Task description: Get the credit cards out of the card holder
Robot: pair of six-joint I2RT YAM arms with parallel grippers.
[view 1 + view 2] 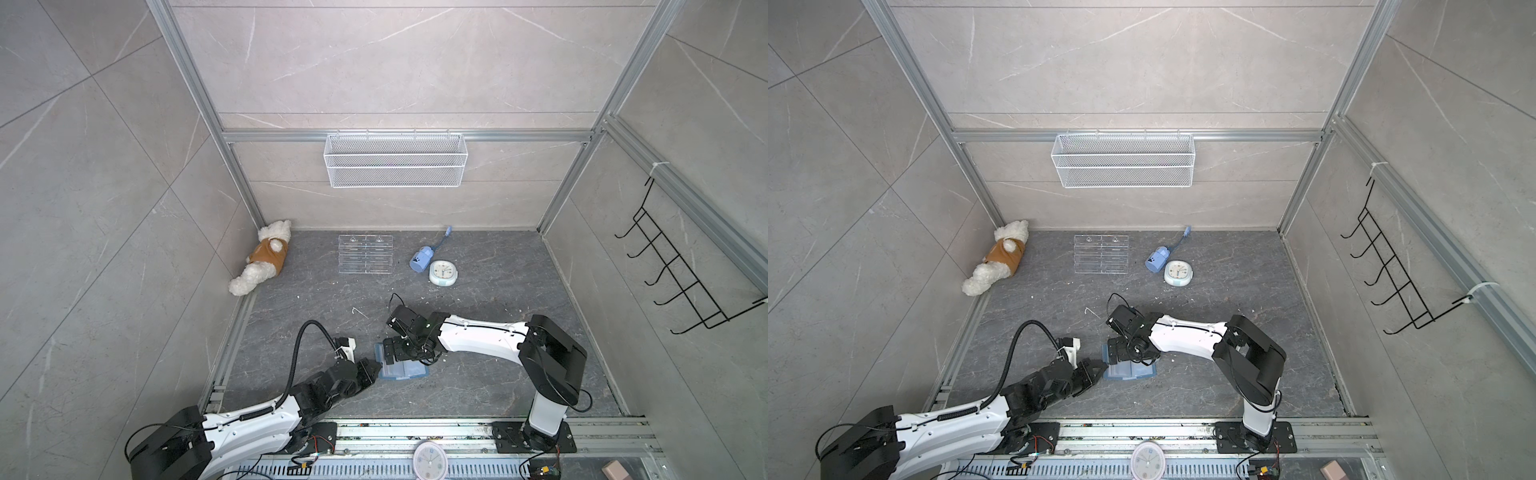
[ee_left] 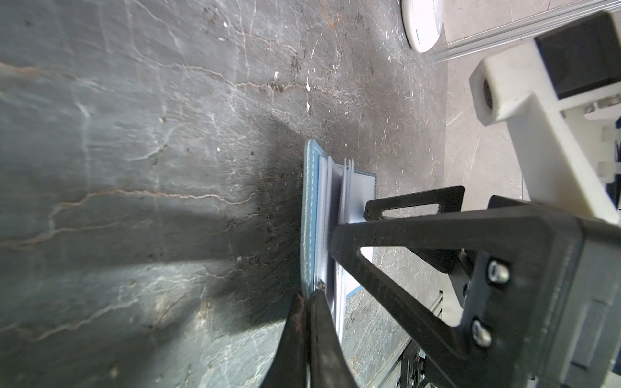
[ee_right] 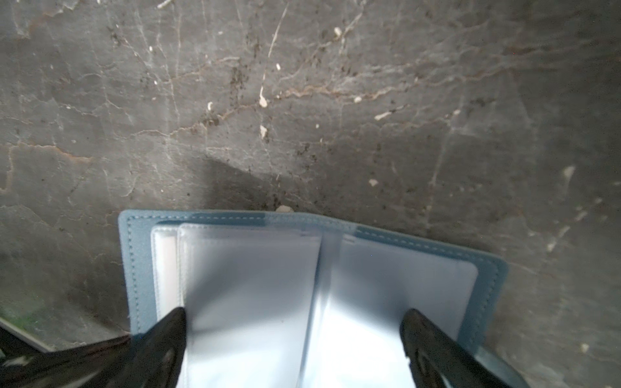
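**Work-surface layout: card holder at front centre**

The card holder (image 1: 405, 370) lies open on the tabletop (image 1: 498, 374) at front centre. The left gripper (image 1: 376, 369) meets its left edge, and the right gripper (image 3: 292, 315) stands over it with one finger above each half. Along the back wall, left to right: plush bear (image 1: 264, 262) in the corner, acrylic tiered rack (image 1: 365, 254), strapped bottle (image 1: 422, 258), and alarm clock (image 1: 444, 273) just front-right of the bottle. A wire basket (image 1: 395, 166) hangs on the back wall above the rack, and a hook rack (image 1: 681, 270) hangs on the right wall.
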